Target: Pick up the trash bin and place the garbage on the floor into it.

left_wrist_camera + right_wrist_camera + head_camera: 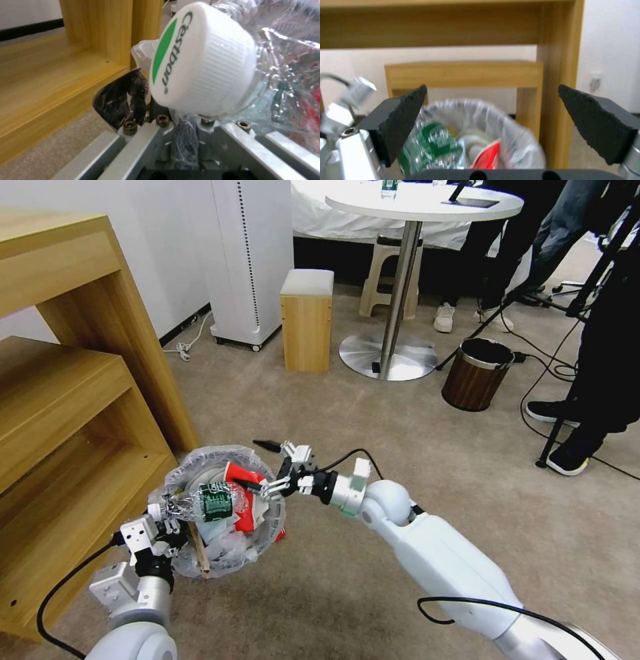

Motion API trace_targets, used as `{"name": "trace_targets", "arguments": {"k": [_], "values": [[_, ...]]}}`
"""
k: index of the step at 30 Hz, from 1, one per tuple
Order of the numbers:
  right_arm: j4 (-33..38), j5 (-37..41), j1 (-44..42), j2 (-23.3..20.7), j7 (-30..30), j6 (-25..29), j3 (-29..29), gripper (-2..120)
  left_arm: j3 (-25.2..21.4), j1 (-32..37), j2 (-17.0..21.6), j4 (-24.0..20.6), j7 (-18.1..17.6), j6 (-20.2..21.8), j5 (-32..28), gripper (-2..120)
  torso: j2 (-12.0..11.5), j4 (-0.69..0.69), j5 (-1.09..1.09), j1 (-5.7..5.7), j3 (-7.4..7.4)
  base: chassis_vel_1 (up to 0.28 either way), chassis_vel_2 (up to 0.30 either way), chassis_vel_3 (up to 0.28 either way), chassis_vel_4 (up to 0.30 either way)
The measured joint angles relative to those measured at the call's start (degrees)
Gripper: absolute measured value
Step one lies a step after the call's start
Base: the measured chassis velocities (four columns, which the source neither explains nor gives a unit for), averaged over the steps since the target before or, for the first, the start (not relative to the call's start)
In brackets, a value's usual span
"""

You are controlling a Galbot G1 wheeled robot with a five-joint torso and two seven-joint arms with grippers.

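While my left gripper (pixel 167 527) clamps the trash bin (pixel 223 511) rim, my right gripper (pixel 280 470) hangs wide-jawed above the bottle (pixel 207 503); I judge the next move is withdrawing cleanly.

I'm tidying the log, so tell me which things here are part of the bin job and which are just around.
Job: bin, bottle, red carton, stick, left tool gripping the bin rim, right tool open above it.

Around: wood-grain bin, shelf, stool, round table.
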Motion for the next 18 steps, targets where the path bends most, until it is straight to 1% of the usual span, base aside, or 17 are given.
{"name": "trace_targets", "arguments": {"k": [2,3,4,7,8,9,10,11,12,14,15,17,18], "values": [[1.11,1.21,-0.49,-0.85,0.11,0.43,0.86,100,-0.98,-0.62,1.13,1.43,-0.02,0.51,-0.20,1,0.00,0.00,0.00,0.00,0.00,0.000,0.000,0.000,0.000],[1.11,1.21,-0.49,-0.85,0.11,0.43,0.86,100,-0.98,-0.62,1.13,1.43,-0.02,0.51,-0.20,1,0.00,0.00,0.00,0.00,0.00,0.000,0.000,0.000,0.000],[2.23,2.32,-1.15,-2.03,0.25,0.65,1.94,100,-1.93,-1.14,2.53,2.73,-0.56,1.45,-1.16,1,0.00,0.00,-0.01,0.00,0.00,0.000,0.000,0.000,0.000],[3.52,3.10,-3.12,-4.94,-0.67,1.07,3.99,100,-3.11,-1.59,5.66,3.87,-3.02,5.49,-7.99,1,0.00,0.01,0.00,0.00,0.00,0.000,0.000,0.000,0.000],[3.52,3.10,-3.12,-4.94,-0.67,1.07,3.99,100,-3.11,-1.59,5.66,3.87,-3.02,5.49,-7.99,1,0.00,0.01,0.00,0.00,0.00,0.000,0.000,0.000,0.000],[3.71,2.77,-4.26,-6.20,-1.29,1.32,4.74,100,-3.17,-1.51,6.94,3.94,-4.10,7.91,-11.19,1,0.00,-0.01,-0.02,0.00,0.00,0.000,0.000,0.000,0.000],[3.77,2.27,-5.23,-6.97,-1.56,1.40,5.25,100,-3.22,-1.39,7.85,3.88,-5.01,9.42,-13.17,1,0.00,-0.03,-0.02,0.00,0.00,0.000,0.000,0.000,0.000],[3.84,1.41,-6.24,-7.58,-1.56,1.41,5.77,100,-3.32,-1.23,8.76,3.53,-6.05,10.95,-15.29,1,0.00,-0.01,-0.01,0.00,0.00,0.000,0.000,0.000,0.000],[3.84,1.41,-6.24,-7.58,-1.56,1.41,5.77,100,-3.32,-1.23,8.76,3.53,-6.05,10.95,-15.29,1,0.00,-0.01,-0.01,0.00,0.00,0.000,0.000,0.000,0.000],[3.89,-2.66,-8.44,-8.70,0.02,1.03,6.94,100,-3.48,-0.74,11.24,2.09,-8.49,14.62,-21.25,1,0.00,0.00,-0.01,0.00,0.00,0.000,0.000,0.000,0.000],[3.89,-2.66,-8.44,-8.70,0.02,1.03,6.94,100,-3.48,-0.74,11.24,2.09,-8.49,14.62,-21.25,1,0.00,0.00,-0.01,0.00,0.00,0.000,0.000,0.000,0.000],[3.32,-6.06,-9.95,-9.23,2.65,0.39,7.74,100,-3.84,-0.57,13.63,1.24,-9.80,16.73,-25.57,1,0.00,-0.01,0.00,0.00,0.00,0.000,0.000,0.000,0.000],[3.32,-6.06,-9.95,-9.23,2.65,0.39,7.74,100,-3.84,-0.57,13.63,1.24,-9.80,16.73,-25.57,1,0.00,-0.01,0.00,0.00,0.00,0.000,0.000,0.000,0.000]]}}
